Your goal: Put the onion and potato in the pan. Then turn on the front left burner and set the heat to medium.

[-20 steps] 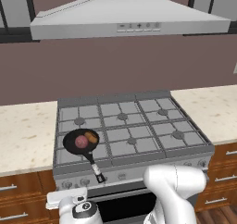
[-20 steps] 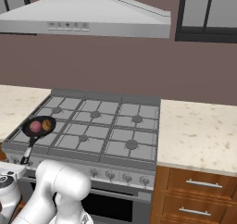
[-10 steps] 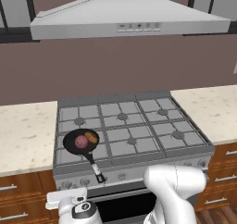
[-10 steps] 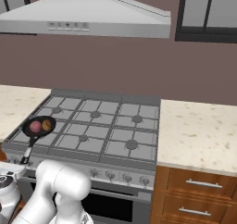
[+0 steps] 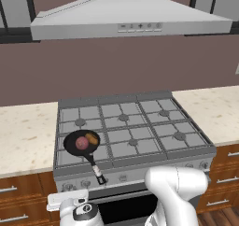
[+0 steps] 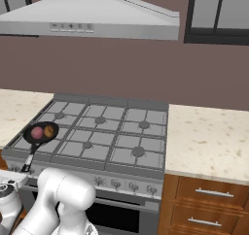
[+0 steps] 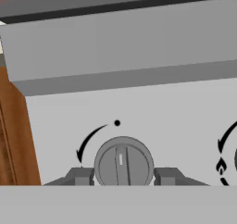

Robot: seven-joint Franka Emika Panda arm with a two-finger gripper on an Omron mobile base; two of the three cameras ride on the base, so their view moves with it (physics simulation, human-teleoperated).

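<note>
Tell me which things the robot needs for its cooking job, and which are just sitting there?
Needed:
onion
potato
pan
front left burner
knob
gripper

Just there:
range hood
countertops
drawers

The white arm bends low at the lower centre of both base views, its gripper [image 7: 123, 176] closed on a stove knob, finger tips [image 7: 79, 176] level.

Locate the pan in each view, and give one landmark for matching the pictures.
Left base view: the pan sits at the stove's front left corner, onion and potato inside, handle toward the front edge.
Right base view: the pan lies at mid left, on the same corner.
Hand view: no pan here, just a knob between the fingertips.
Shared landmark: the hood in both base views.
</note>
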